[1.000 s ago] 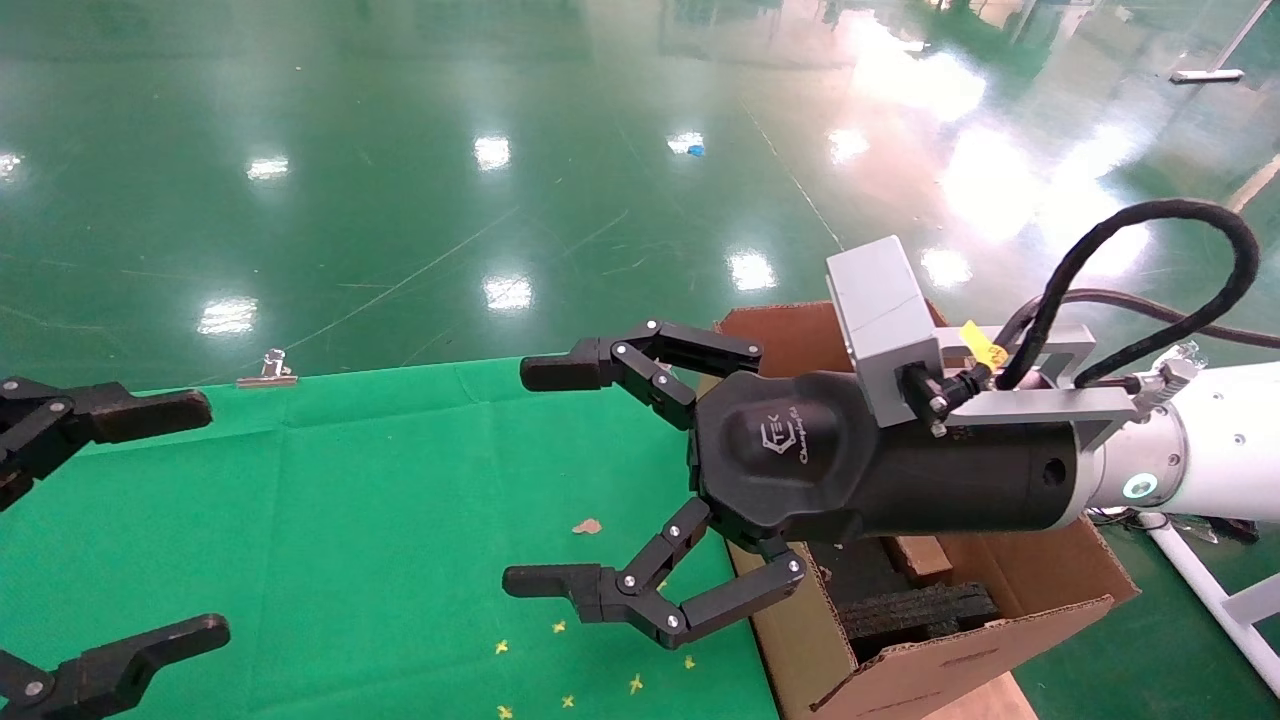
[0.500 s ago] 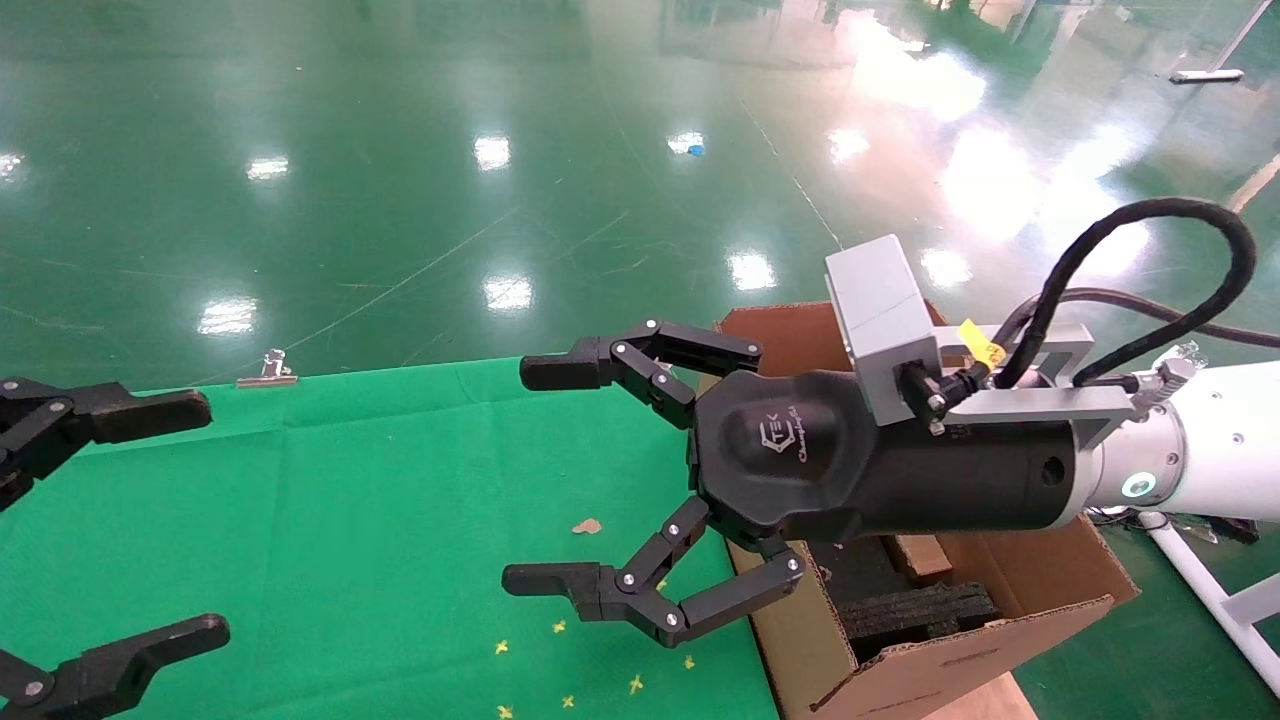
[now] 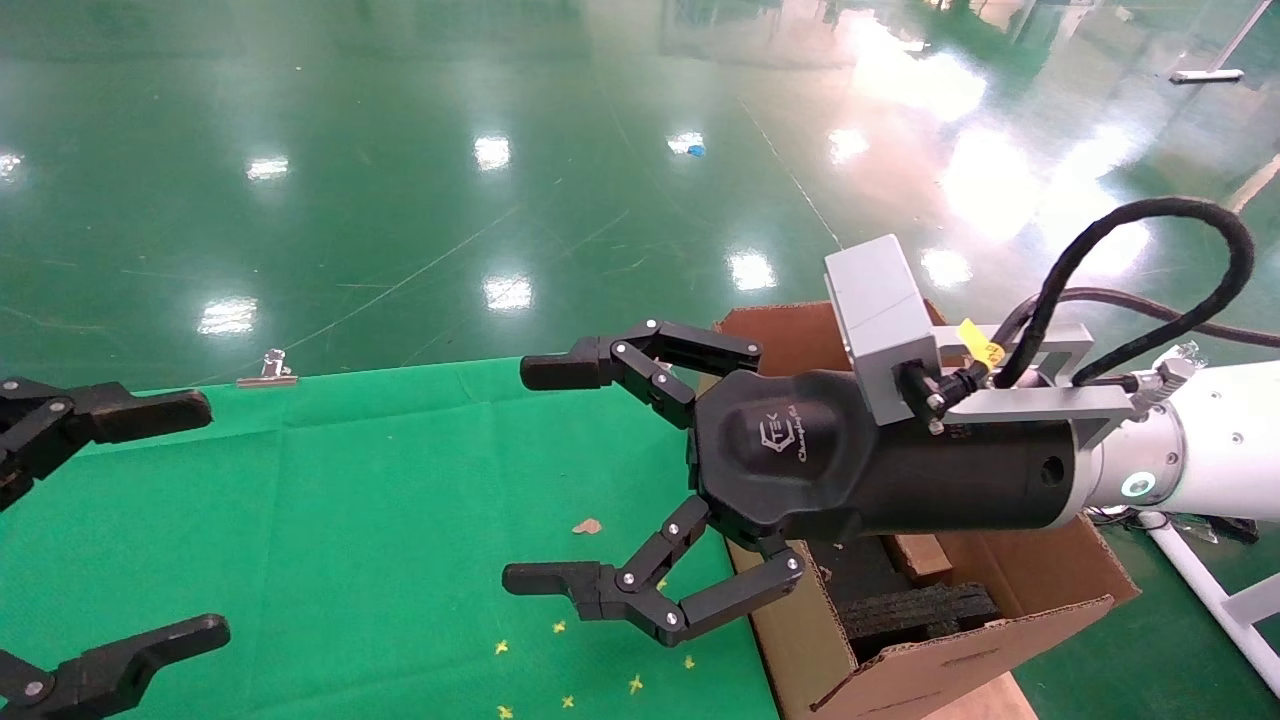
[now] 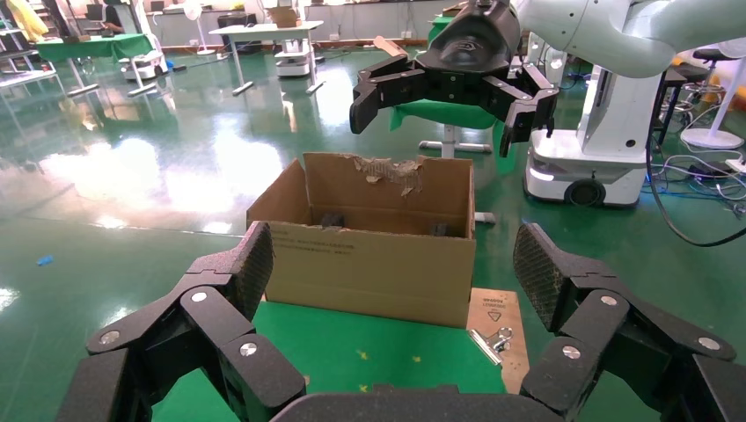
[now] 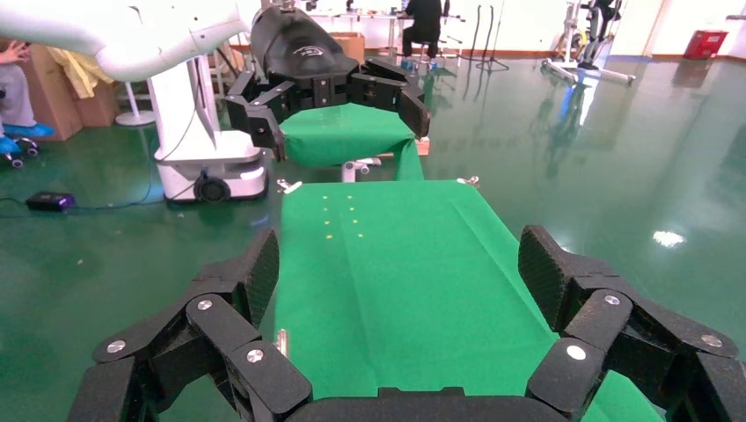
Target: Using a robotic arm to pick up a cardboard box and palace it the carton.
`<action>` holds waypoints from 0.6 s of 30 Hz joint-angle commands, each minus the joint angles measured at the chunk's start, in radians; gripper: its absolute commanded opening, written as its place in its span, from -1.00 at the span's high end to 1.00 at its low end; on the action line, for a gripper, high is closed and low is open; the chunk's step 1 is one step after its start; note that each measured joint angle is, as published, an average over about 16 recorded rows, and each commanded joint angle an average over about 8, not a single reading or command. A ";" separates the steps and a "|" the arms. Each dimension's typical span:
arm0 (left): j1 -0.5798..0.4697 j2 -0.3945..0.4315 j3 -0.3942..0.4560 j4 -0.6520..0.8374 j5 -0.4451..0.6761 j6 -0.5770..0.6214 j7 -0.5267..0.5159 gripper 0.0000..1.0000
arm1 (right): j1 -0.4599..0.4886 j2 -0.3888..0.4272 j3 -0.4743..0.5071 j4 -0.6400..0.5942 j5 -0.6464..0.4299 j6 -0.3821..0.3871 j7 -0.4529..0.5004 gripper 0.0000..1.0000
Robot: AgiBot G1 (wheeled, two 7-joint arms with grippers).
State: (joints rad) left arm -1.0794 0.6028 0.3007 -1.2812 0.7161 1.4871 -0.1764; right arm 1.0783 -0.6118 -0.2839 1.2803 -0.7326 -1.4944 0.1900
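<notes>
The white robotic arm's right gripper (image 3: 537, 476) hangs open and empty above the green cloth, just left of the carton (image 3: 800, 640). It also shows in the left wrist view as the right gripper (image 4: 440, 119) above the carton (image 4: 369, 272), which has one ragged flap. Black foam (image 3: 915, 610) lies inside the carton. Beside the foam sits a small brown cardboard box (image 3: 918, 556), mostly hidden under my right wrist. At the table's left edge my left gripper (image 3: 198, 520) is open and empty too.
The green cloth (image 3: 350, 500) covers the table and carries a brown scrap (image 3: 587, 526) and small yellow marks (image 3: 560, 650). A metal binder clip (image 3: 268, 370) sits at the far edge. Another clip (image 4: 493, 341) lies on a wooden board by the carton.
</notes>
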 commanded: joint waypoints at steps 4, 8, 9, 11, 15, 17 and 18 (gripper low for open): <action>0.000 0.000 0.000 0.000 0.000 0.000 0.000 -1.00 | 0.000 0.000 0.000 0.000 0.000 0.000 0.000 -1.00; 0.000 0.000 0.000 0.000 0.000 0.000 0.000 -1.00 | 0.000 0.000 0.000 0.000 0.000 0.000 0.000 -1.00; 0.000 0.000 0.000 0.000 0.000 0.000 0.000 -1.00 | 0.000 0.000 0.000 0.000 0.000 0.000 0.000 -1.00; 0.000 0.000 0.000 0.000 0.000 0.000 0.000 -1.00 | 0.001 0.000 0.000 0.000 0.000 0.000 0.000 -1.00; 0.000 0.000 0.000 0.000 0.000 0.000 0.000 -1.00 | 0.001 0.000 0.000 0.000 0.000 0.000 0.000 -1.00; 0.000 0.000 0.000 0.000 0.000 0.000 0.000 -1.00 | 0.001 0.000 0.000 0.000 0.000 0.000 0.000 -1.00; 0.000 0.000 0.000 0.000 0.000 0.000 0.000 -1.00 | 0.001 0.000 0.000 0.000 0.000 0.000 0.000 -1.00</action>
State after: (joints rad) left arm -1.0794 0.6028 0.3007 -1.2812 0.7161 1.4871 -0.1764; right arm 1.0789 -0.6118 -0.2842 1.2801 -0.7328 -1.4943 0.1900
